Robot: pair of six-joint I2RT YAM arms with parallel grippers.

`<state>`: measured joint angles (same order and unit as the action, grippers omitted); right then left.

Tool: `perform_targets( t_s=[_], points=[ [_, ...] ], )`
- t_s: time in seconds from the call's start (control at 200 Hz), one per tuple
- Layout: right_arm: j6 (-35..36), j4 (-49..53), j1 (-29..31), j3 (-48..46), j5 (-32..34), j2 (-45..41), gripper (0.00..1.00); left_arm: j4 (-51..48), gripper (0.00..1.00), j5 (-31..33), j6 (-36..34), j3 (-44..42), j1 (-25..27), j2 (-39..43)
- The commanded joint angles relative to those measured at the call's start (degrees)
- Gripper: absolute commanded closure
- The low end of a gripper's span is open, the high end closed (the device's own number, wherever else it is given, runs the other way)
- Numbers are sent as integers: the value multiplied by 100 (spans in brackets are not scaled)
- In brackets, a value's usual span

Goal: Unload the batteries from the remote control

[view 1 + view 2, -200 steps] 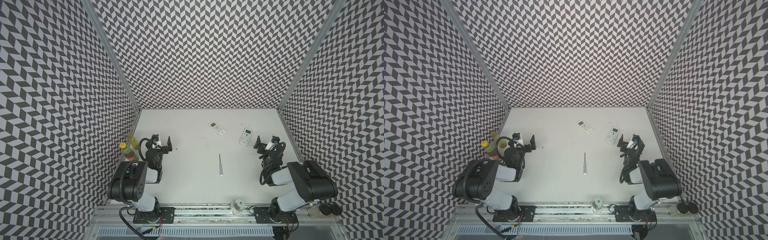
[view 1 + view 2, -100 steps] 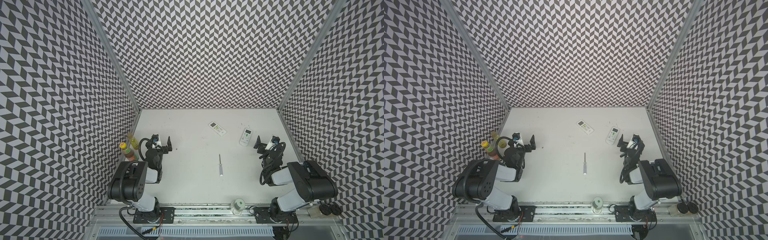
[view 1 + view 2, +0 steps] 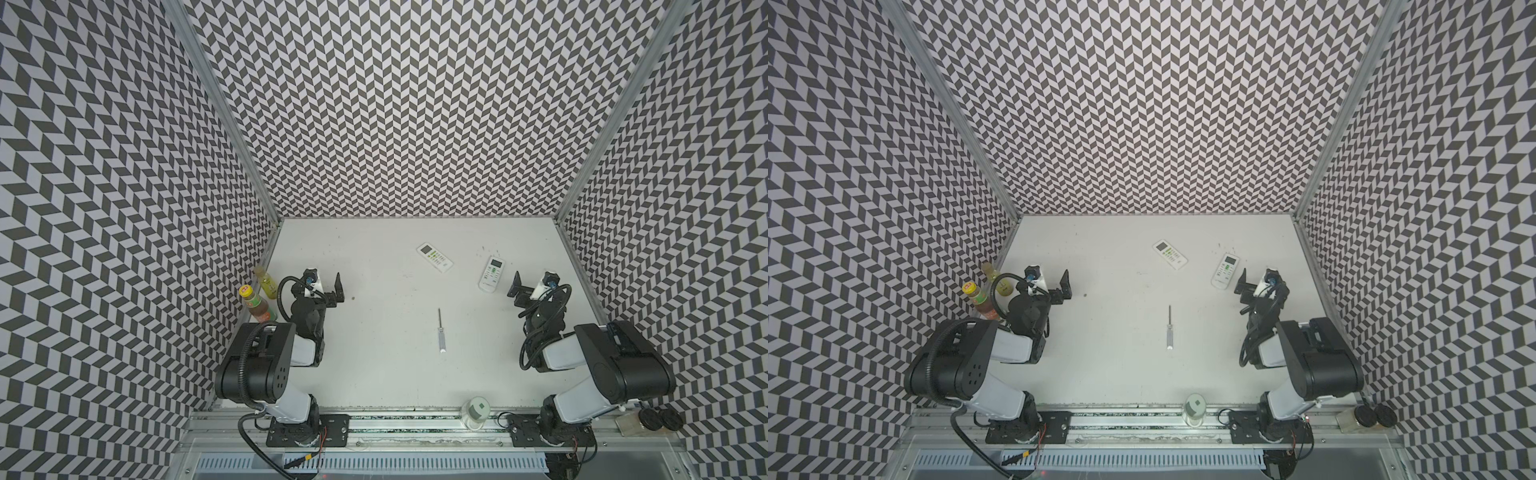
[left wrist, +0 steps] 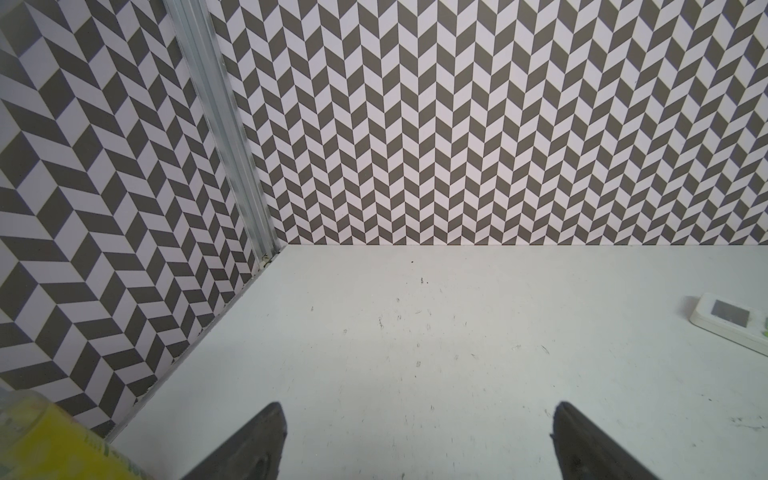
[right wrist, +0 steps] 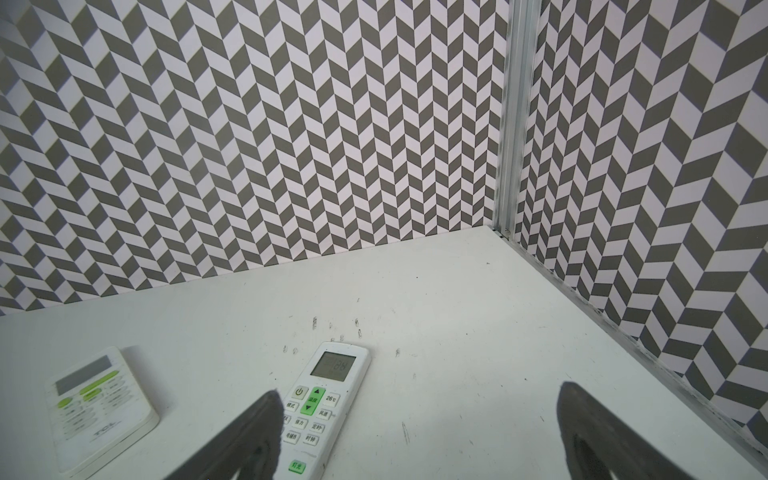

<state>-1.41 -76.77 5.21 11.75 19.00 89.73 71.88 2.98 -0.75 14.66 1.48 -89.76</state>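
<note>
Two white remote controls lie face up at the back of the white table, one (image 3: pixel 434 257) (image 3: pixel 1169 254) near the middle and one (image 3: pixel 491 274) (image 3: pixel 1224 271) to its right. No batteries show in any view. My right gripper (image 3: pixel 530 286) (image 5: pixel 419 403) stands open just beside the right remote (image 5: pixel 326 405), and one fingertip overlaps its keypad in the right wrist view. The other remote (image 5: pixel 97 409) lies further off. My left gripper (image 3: pixel 326 286) (image 4: pixel 417 419) is open over bare table, with one remote's end (image 4: pixel 731 322) at that view's edge.
A thin screwdriver (image 3: pixel 440 330) (image 3: pixel 1169 328) lies mid-table. A yellow bottle (image 3: pixel 266 282) (image 4: pixel 50 440) and a yellow-capped sauce bottle (image 3: pixel 254 301) stand against the left wall by my left arm. A small jar (image 3: pixel 473 411) sits on the front rail. Patterned walls close three sides.
</note>
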Motion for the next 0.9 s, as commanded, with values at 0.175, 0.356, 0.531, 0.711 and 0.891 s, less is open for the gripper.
perform_targets(
  t_s=[0.175,0.356,0.531,0.711,0.891],
  points=[
    [-23,-353,-11,-32,-28,45,1,81,0,25,21,-1,2,30],
    [6,-385,23,-200,-14,-230,1,-314,0,-287,-136,64,18,408],
    [146,18,174,-201,247,-844,1,-1695,0,-456,-508,483,191,1399],
    [-170,1402,305,41,202,-2055,1,-4828,0,-674,-732,2091,312,2014],
    [-789,2331,321,598,-240,-2185,0,-6006,0,-763,-73,2636,320,2880]
  ],
)
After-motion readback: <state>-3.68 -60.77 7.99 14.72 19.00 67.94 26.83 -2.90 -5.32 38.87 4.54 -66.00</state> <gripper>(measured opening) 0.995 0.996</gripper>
